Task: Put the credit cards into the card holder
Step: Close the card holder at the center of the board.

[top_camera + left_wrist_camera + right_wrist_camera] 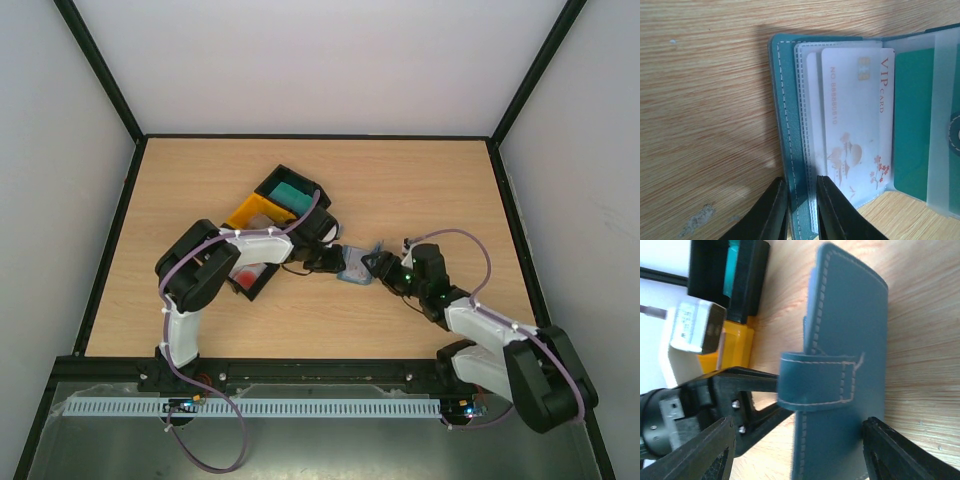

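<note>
1. Left wrist view: the holder (785,100) lies open on the table (700,100). It is slate-blue with pale stitching along its edge and clear sleeves (801,90) inside.
2. A white card (855,125) with red "VIP CARD" lettering, a gold chip and pink blossom art sits in the front sleeve. A second pale card edge shows just behind it, too faint to read.
3. The left claw (801,212) stands narrow. Its two black fingers (775,215) pinch the near edge of the holder's cover and the first sleeves.
4. Right wrist view: the holder's outer face is plain blue, with a stitched tab (815,380) folded across one edge.
5. The right claw (797,440) stands wide, one finger on each side of the holder, and grips nothing. Whether its right finger touches the cover cannot be told.
6. Top external view: the holder sits at mid table between the two claws, just right of the trays (252,212). The far black tray holds a teal stack (291,190).
</note>
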Controlling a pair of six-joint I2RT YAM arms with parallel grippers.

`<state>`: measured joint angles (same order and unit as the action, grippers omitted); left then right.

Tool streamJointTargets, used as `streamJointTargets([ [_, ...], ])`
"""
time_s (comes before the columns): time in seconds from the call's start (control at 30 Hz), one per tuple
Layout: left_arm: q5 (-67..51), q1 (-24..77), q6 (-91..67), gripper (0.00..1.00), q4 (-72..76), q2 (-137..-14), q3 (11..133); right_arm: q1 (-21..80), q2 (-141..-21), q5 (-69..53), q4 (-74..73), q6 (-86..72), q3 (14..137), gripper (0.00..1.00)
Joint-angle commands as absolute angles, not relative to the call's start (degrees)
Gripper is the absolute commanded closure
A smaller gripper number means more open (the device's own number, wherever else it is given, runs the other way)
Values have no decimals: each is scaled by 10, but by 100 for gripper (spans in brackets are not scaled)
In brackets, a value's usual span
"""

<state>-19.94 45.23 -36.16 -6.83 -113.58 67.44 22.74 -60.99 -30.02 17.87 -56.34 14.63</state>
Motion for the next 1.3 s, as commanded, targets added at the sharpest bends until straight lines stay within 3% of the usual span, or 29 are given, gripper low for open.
streamJointTargets([
  [0.0, -207, 460, -356, 80, -91, -1154, 656, 230, -664, -333, 239, -553, 169, 32],
  [0.4, -206, 458, -360, 80, -87, -1148, 650, 241, -774, -365, 265, -522, 221, 27],
  [0.53, -118, 463, -376, 80, -104, -1094, 638, 244, -804, -348, 238, -517, 234, 27],
  [0.67, -69, 468, -378, 78, -110, -1034, 623, 244, -816, -330, 238, -528, 232, 34],
  [0.83, -92, 468, -382, 77, -83, -1003, 600, 244, -813, -310, 227, -533, 241, 43],
  [1.07, -146, 467, -373, 52, -26, -998, 604, 244, -797, -267, 187, -521, 256, 49],
  [1.27, -175, 466, -373, 52, -26, -1064, 635, 244, -805, -272, 190, -525, 260, 54],
])
